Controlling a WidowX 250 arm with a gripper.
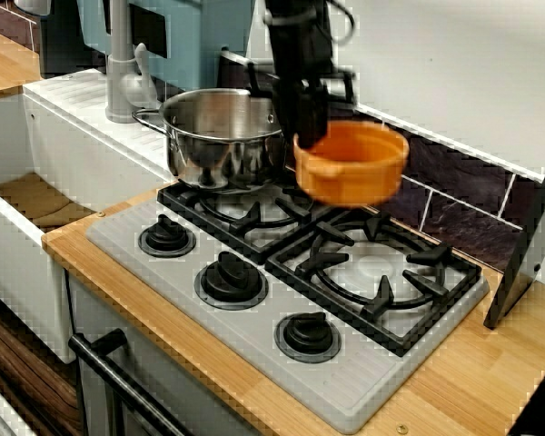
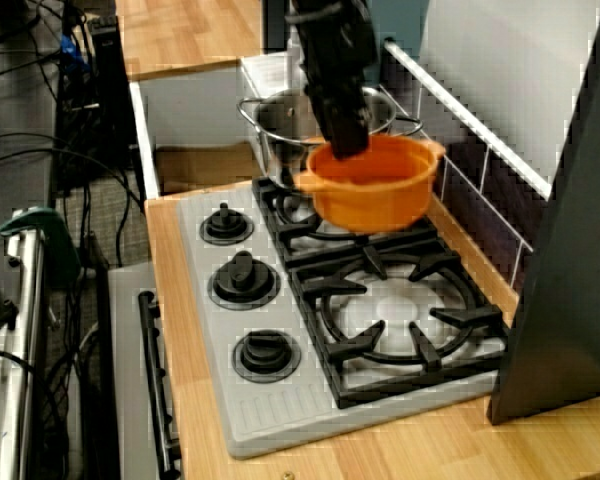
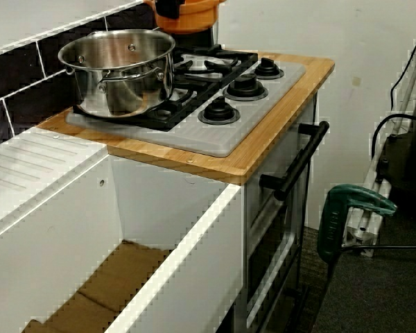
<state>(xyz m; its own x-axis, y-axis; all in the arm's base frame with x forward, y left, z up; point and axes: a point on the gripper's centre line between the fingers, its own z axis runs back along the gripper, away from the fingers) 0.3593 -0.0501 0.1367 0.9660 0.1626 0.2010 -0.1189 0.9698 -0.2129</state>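
Bright orange pot (image 1: 352, 163) up there, plain, no pattern. Shiny silver steel pot (image 1: 222, 136) behind it. Black grates (image 1: 381, 272) and black knobs (image 1: 231, 277) on a pale grey, finely ribbed hob (image 1: 245, 327). Light wood-grain table (image 1: 472, 381); dark purple-brown tiles (image 1: 454, 195), white grout.

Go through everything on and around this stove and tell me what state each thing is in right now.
gripper: shut on the orange pot's rim.
orange pot: held in the air above the stove, roughly level.
steel pot: upright on the stove, no lid.
free burner: unlit, nothing on it.
oven door: shut.
faucet: no water running.
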